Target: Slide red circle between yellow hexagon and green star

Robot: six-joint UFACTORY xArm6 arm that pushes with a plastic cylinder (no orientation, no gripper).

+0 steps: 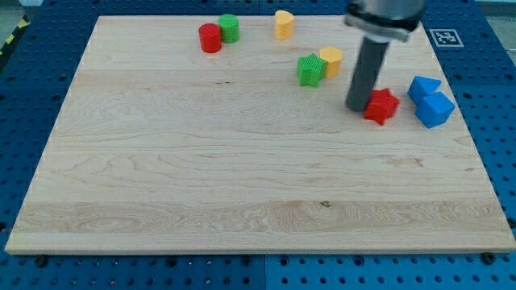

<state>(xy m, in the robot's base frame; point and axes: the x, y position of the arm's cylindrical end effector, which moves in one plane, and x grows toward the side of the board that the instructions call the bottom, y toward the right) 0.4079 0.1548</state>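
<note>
The red circle (210, 38) stands near the view's top, touching a green circle (229, 28) on its right. The green star (310, 70) and the yellow hexagon (330, 60) sit side by side, touching, right of centre near the top. My tip (357, 109) rests on the board just left of a red star (381, 105), touching or almost touching it, below and right of the green star and yellow hexagon. The red circle is far to the tip's left.
A yellow heart-like block (283, 24) stands at the top edge. Two blue blocks (424, 87) (435, 109) sit near the board's right edge, right of the red star. The blue pegboard table (32, 97) surrounds the wooden board.
</note>
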